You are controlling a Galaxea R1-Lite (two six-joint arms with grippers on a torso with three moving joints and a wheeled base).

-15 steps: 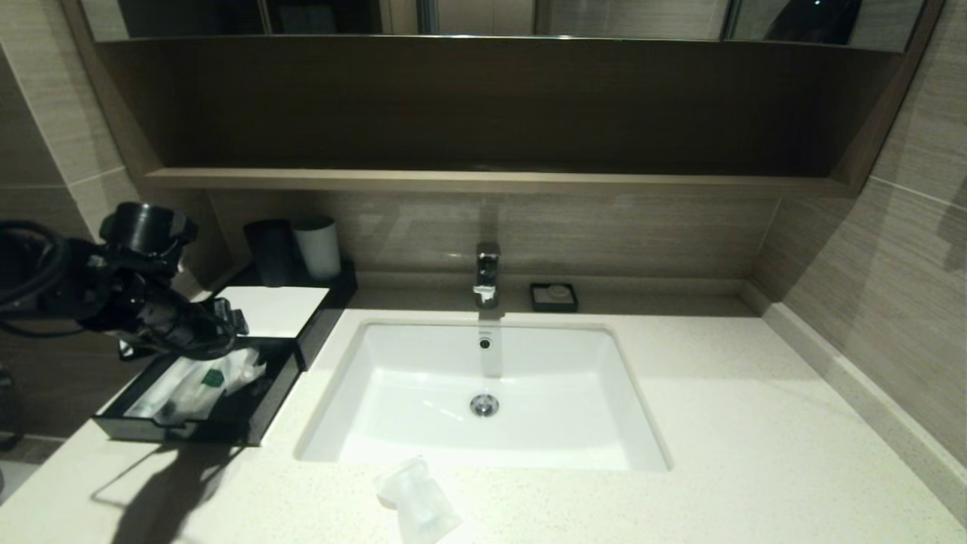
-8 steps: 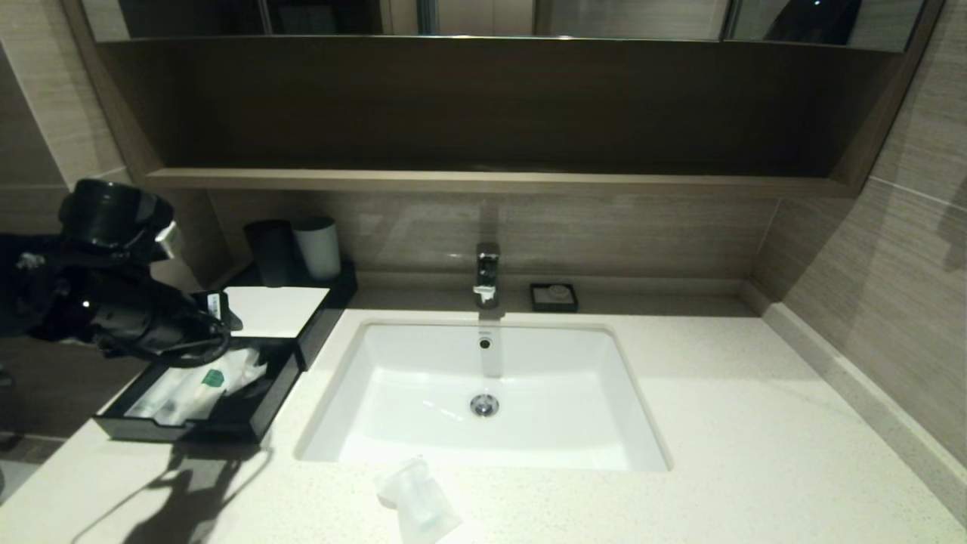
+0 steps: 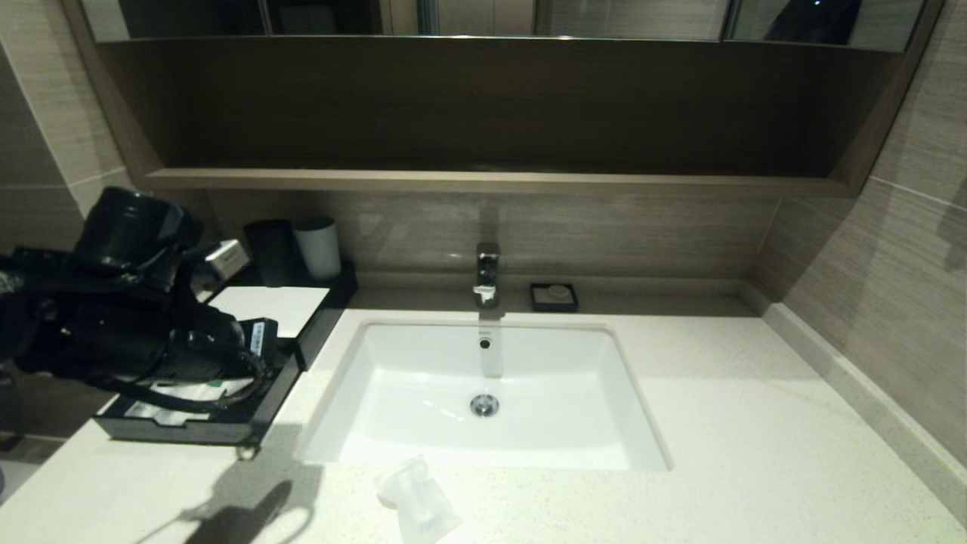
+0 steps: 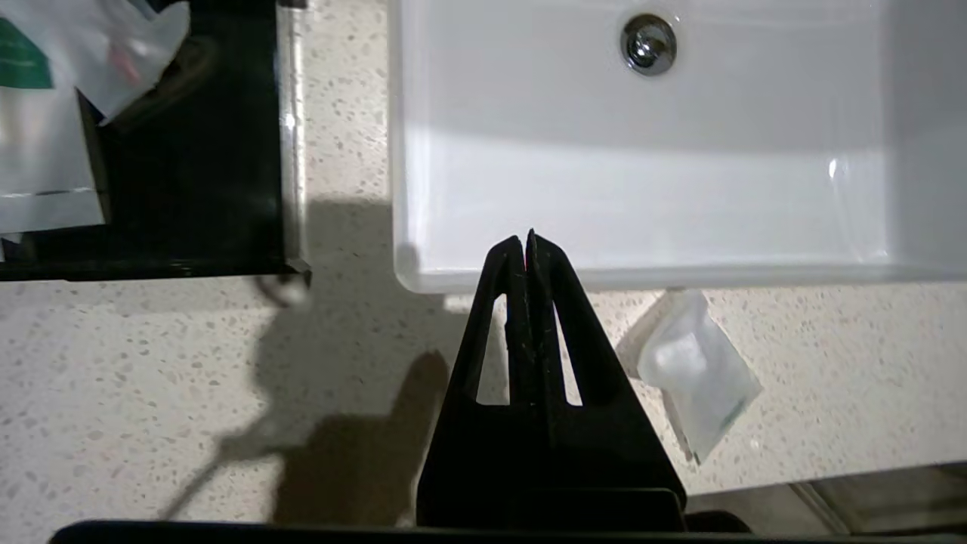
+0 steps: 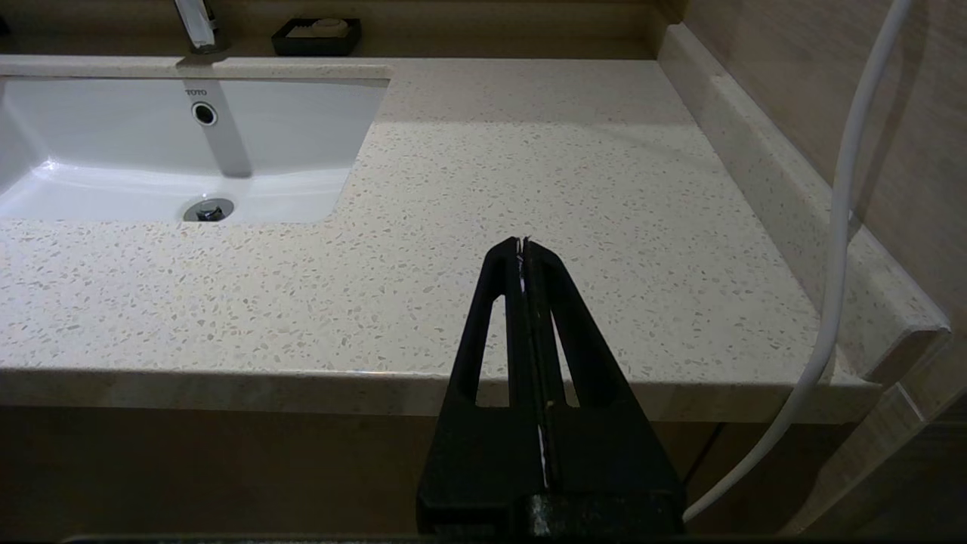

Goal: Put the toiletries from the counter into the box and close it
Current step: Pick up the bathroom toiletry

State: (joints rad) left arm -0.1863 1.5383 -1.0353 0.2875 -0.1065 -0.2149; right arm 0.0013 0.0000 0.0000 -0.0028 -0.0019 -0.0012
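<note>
One small clear packet (image 3: 418, 502) with white contents lies on the cream counter (image 3: 755, 423), just in front of the white basin (image 3: 483, 393). The black box (image 3: 264, 306) with a white top stands at the left, its drawer (image 3: 189, 431) pulled open. Inside the drawer lie a toothbrush packet with a green label (image 4: 23, 64) and a small packet (image 4: 128, 45). My left arm (image 3: 151, 340) hangs over the drawer and hides most of it. The left gripper (image 4: 527, 240) is shut and empty, above the basin's front-left corner, left of the loose packet (image 4: 699, 370). The right gripper (image 5: 523, 243) is shut, before the counter's front edge at the right.
A dark cup (image 3: 270, 251) and a white cup (image 3: 317, 247) stand behind the box's white top. The tap (image 3: 487, 273) and a small black soap dish (image 3: 554, 297) sit behind the basin. A wooden shelf (image 3: 483, 180) overhangs the back. A tiled wall bounds the right side.
The left gripper has gone from open to shut with nothing in it. The left arm has swung from over the drawer's middle toward the basin. The packets stay in the drawer.
</note>
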